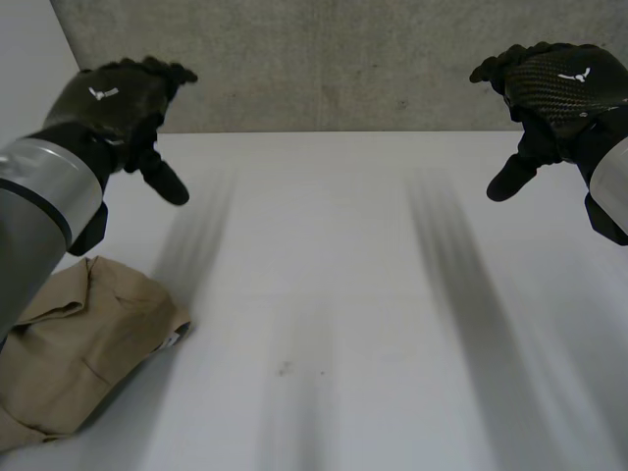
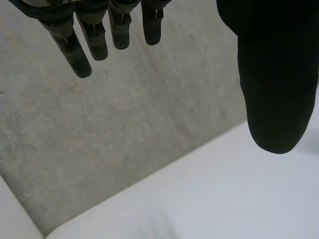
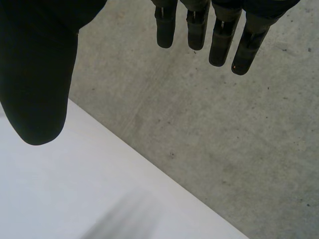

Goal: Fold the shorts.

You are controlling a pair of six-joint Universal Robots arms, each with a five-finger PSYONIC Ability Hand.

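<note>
Tan shorts (image 1: 78, 353) lay as compact bundle near table (image 1: 373, 294) edge, not yet folded. Left hand (image 1: 113, 98) and right hand (image 1: 564, 88) hung high above table, fingers relaxed, empty. Folding was still left to do.

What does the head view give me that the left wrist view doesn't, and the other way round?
Head view's extras: the tan shorts bunched at the near left of the white table, and the right hand raised and open. Left wrist view's extras: the left hand seen from its palm side, fingers straight, thumb apart, nothing held. Both: that table and the grey wall behind it.
</note>
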